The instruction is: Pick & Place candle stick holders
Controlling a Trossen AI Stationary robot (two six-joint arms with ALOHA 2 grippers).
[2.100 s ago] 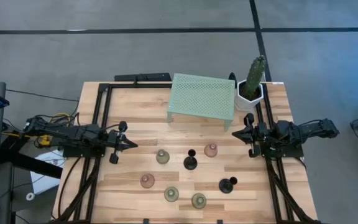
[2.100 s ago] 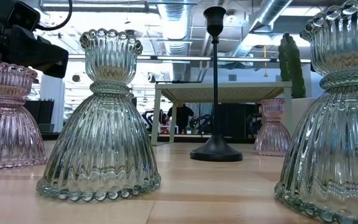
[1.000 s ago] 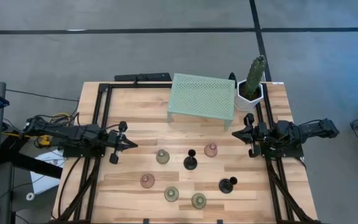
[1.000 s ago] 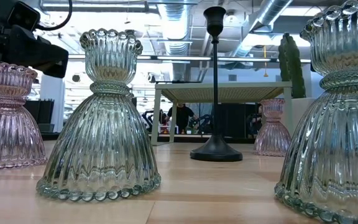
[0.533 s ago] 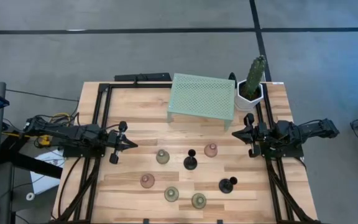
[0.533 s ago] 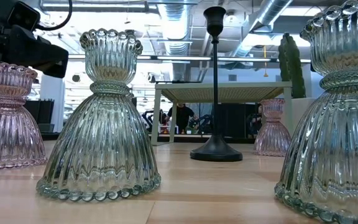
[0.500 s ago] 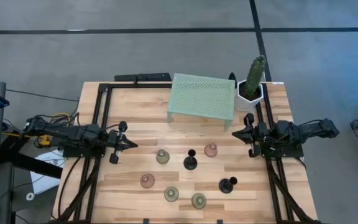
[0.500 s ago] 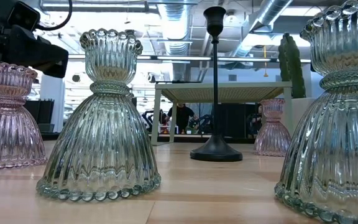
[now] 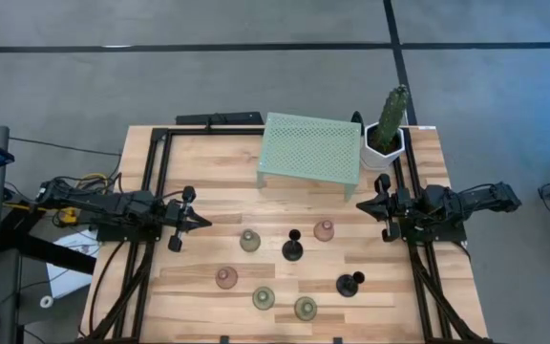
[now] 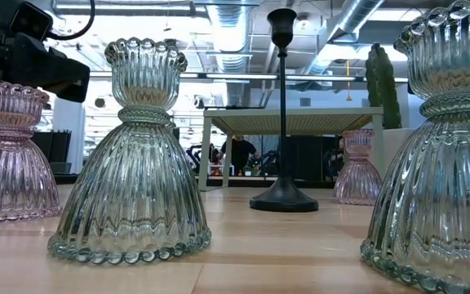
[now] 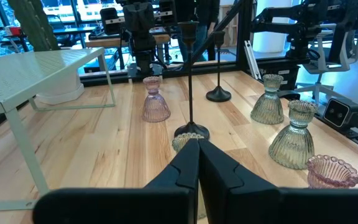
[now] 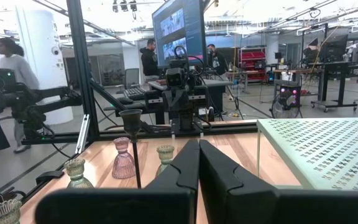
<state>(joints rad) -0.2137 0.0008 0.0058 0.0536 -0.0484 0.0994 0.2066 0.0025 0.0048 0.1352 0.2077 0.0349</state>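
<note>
Several candle stick holders stand upright on their bases on the wooden table. Two are black with thin stems. Three are pale green glass, and two are pinkish. My left gripper hovers shut at the table's left side, pointing level toward the holders, with nothing in it. My right gripper waits shut at the right side, short of the holders. The left wrist view looks past the shut fingers at a black holder.
A mint perforated stand occupies the far middle of the table, and a cactus in a white pot stands at the far right corner. Black frame rails run along both sides. People show in the room beyond.
</note>
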